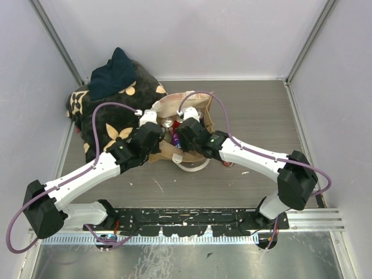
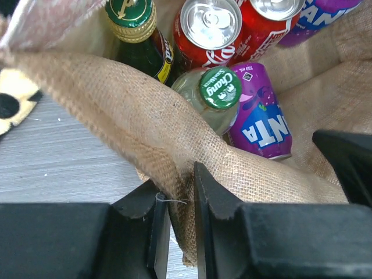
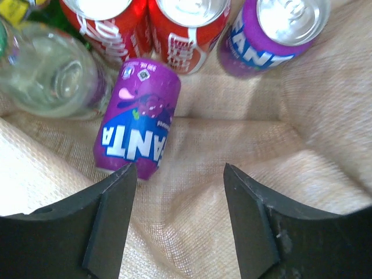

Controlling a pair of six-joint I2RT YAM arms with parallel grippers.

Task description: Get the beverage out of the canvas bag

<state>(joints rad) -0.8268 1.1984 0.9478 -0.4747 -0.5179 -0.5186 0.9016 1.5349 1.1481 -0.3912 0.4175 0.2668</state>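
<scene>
The tan canvas bag (image 1: 200, 111) stands mid-table with its mouth open. My left gripper (image 1: 152, 133) is shut on the bag's near wall; in the left wrist view the burlap (image 2: 116, 99) is pinched between the fingers (image 2: 177, 192). My right gripper (image 1: 186, 131) is open and empty inside the bag (image 3: 232, 116), its fingertips (image 3: 180, 171) well above the fabric floor. A purple Fanta can (image 3: 139, 119) lies on its side beside the left fingertip; it also shows in the left wrist view (image 2: 258, 113). Another purple can (image 3: 273, 35), two red cans (image 3: 186, 26) and a clear bottle (image 3: 52, 72) stand behind it.
A black cushion with beige flower prints (image 1: 110, 119) and a dark blue cloth (image 1: 113, 72) lie left of the bag. A dark green bottle (image 2: 136, 32) stands in the bag. A small red object (image 1: 228, 163) lies on the table right of the bag. Walls close the back and sides.
</scene>
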